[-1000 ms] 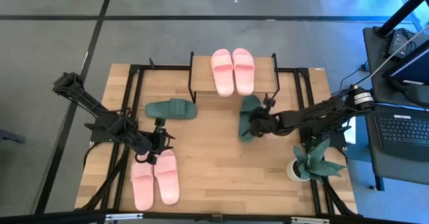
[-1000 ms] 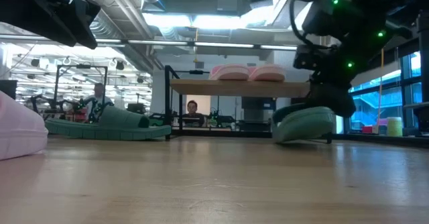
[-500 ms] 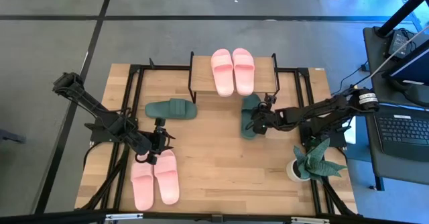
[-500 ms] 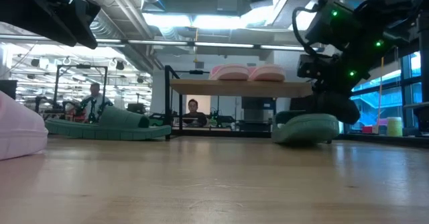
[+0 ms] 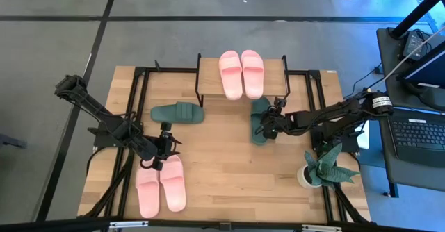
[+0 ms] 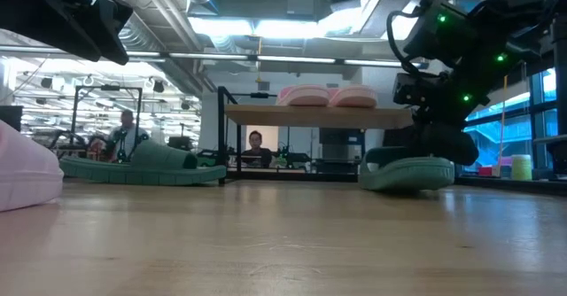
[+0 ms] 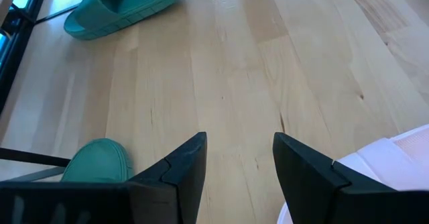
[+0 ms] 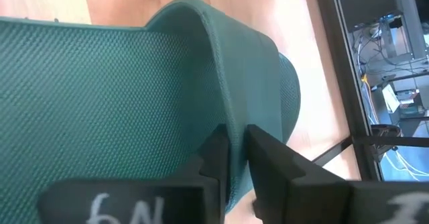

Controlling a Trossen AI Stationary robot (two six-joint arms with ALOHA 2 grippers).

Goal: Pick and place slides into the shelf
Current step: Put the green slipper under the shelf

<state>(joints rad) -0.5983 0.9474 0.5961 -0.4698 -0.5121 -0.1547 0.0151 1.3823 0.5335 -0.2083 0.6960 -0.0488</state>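
A dark green slide (image 5: 260,121) lies just in front of the shelf (image 5: 278,69), right of its middle, with my right gripper (image 5: 268,126) starting to open on it; it also shows in the low view (image 6: 406,171). The second green slide (image 5: 178,112) rests sole-down left of the shelf. One light pink pair (image 5: 241,73) sits on the shelf's top board. The other pink pair (image 5: 160,183) lies near the table's near edge. My left gripper (image 5: 164,148) hovers open just beyond that pair, touching nothing (image 7: 240,163). My right gripper holds the green slide by the edge of its wide strap (image 8: 231,120), pinched between the two fingers (image 8: 218,150). The fingers come from the table's right, slanting down. The slide's sole appears to rest flat on the table (image 6: 407,186).
A potted plant (image 5: 322,167) stands near the table's right near corner, close under the right arm. Black frame rails (image 5: 139,86) run along the table's edges. A laptop (image 5: 417,135) sits beyond the right edge. Bare wood lies between the two grippers (image 5: 215,155).
My right gripper has barely moved and is starting to open. The green slide, held tilted with one end raised a second ago, has come down flat on the table in front of the shelf.
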